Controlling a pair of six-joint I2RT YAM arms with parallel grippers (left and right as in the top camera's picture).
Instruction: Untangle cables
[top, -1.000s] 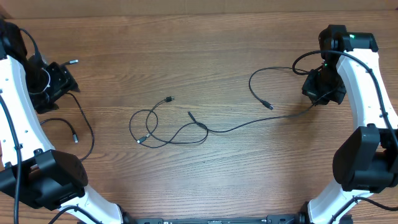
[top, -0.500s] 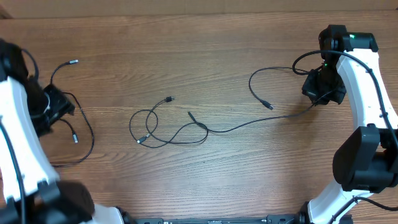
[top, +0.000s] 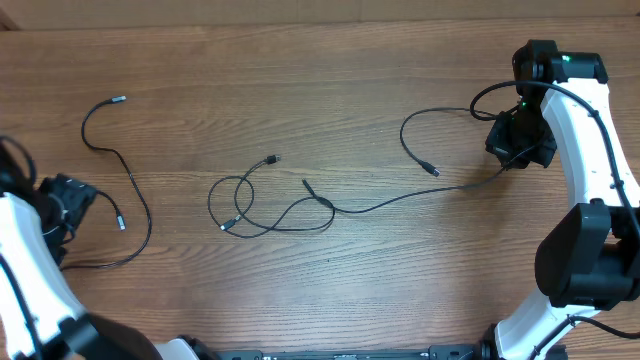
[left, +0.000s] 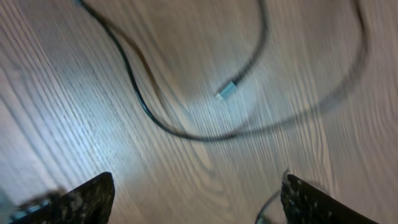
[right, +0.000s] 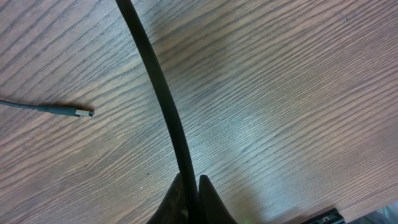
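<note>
The cables lie spread over the wooden table between the two pincers; their knot, a few overlapping loops with small plug ends poking out, sits near the middle, well apart from either pincer. From it one long strand runs out to the right pincer and reaches it; a second strand bows in an open curve just beside the same pincer, and its plug end lies loose on the wood on the side facing the knot.

The right wrist view shows this pincer's fingers pressed together on a black cord, which rises from the grip to the top of the frame; from above it is hard to say which of the two strands this is, since both meet at the pincer.

A separate strand lies by itself near the left pincer; its silvery tip rests well ahead of the pincer, and its other tip lies just beside it. The left wrist view is blurred, yet the fingers clearly stand wide apart with nothing between them; the cord curves over the wood beyond them, touching neither.
</note>
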